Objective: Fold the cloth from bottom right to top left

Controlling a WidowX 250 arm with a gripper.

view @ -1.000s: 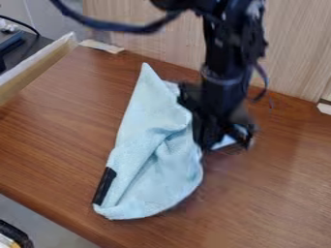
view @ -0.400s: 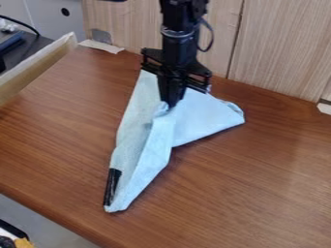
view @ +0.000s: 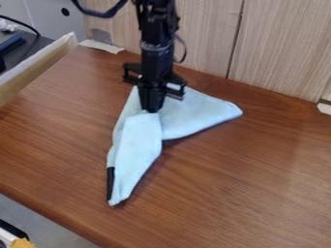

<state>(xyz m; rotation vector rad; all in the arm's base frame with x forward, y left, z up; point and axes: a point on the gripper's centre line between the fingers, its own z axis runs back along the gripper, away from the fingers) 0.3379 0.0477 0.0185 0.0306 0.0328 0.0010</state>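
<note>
The gripper [view: 152, 110] hangs over the upper left part of the table, its fingers together and pointing down, shut on a gathered edge of the light blue cloth [view: 141, 145]. One narrow folded part of the cloth runs from the fingertips down to a point at the lower left. Another part spreads flat to the right and ends in a rounded corner. A black strip [view: 111, 183] lies along the cloth's lower left edge. The cloth's top corner is partly hidden behind the gripper.
The brown wooden table [view: 259, 179] ends at a front edge in the lower left. A raised wooden border [view: 36, 68] stands at the left. Behind the table rises a wood-grain panel [view: 278, 48], with a piece of tape [view: 101, 46] at its foot.
The gripper has moved left and then slightly down, drawing the held cloth with it. The cloth's right part has come into view, and its lower part has become narrower.
</note>
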